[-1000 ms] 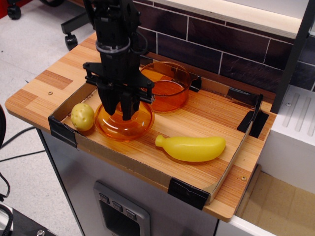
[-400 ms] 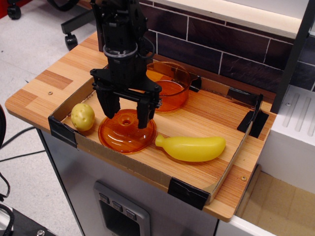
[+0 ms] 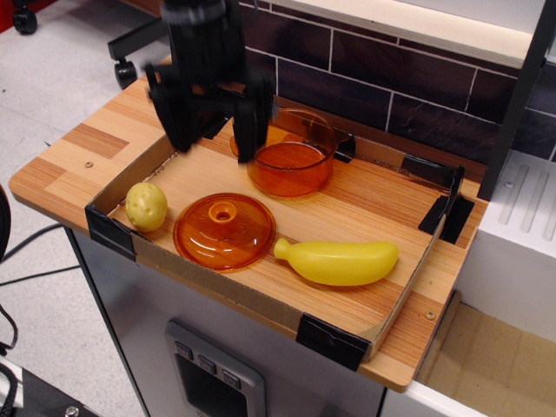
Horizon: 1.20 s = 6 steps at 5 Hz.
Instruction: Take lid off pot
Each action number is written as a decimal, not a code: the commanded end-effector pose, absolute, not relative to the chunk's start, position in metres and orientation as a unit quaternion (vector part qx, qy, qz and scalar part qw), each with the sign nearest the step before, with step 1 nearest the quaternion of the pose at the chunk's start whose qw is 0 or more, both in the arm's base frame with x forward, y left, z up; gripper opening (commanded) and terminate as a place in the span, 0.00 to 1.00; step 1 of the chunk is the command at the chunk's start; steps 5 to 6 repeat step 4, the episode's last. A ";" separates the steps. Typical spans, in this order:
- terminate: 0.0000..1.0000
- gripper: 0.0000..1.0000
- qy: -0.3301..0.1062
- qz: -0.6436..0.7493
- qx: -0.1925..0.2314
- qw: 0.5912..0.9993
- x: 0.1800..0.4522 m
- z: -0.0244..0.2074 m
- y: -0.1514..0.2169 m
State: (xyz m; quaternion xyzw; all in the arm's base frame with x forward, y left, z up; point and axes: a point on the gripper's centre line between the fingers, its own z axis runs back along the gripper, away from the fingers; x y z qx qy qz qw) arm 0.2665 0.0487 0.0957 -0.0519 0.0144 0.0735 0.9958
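View: observation.image, looking down at an angle from the front.
Gripper: the black gripper (image 3: 211, 130) hangs blurred in the air above the back-left part of the tray, fingers spread apart, nothing between them.
Lid: the lid (image 3: 225, 231) lies flat, knob up, on the tray floor near the front wall, in front of and to the left of the pot, apart from it; nothing touches it from above.
Pot: the pot (image 3: 290, 155) stands upright and uncovered toward the back of the tray, its left rim partly hidden behind a gripper finger.
Potato: a small yellow potato (image 3: 146, 206) sits just left of the lid, at the tray's front-left corner.
Banana: a yellow banana (image 3: 337, 262) lies on its side just right of the lid, its tip near the lid's rim.
Tray: a shallow cardboard tray (image 3: 228, 292) with black tape at its corners holds all four things.
Surface: a light wooden tabletop (image 3: 74, 156) bears the tray.
Room: a dark brick wall (image 3: 391, 82) runs behind the pot; grey floor (image 3: 52, 78) and a chair caster (image 3: 125, 73) show at far left; a white unit (image 3: 517, 234) stands at right.
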 end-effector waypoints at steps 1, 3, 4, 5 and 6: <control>0.00 1.00 -0.027 0.174 -0.008 0.984 0.284 0.171 0.087; 0.00 1.00 -0.027 0.174 -0.008 0.984 0.284 0.171 0.087; 1.00 1.00 -0.027 0.174 -0.008 0.984 0.284 0.171 0.087; 1.00 1.00 -0.027 0.174 -0.008 0.984 0.284 0.171 0.087; 1.00 1.00 -0.027 0.174 -0.008 0.984 0.284 0.171 0.087</control>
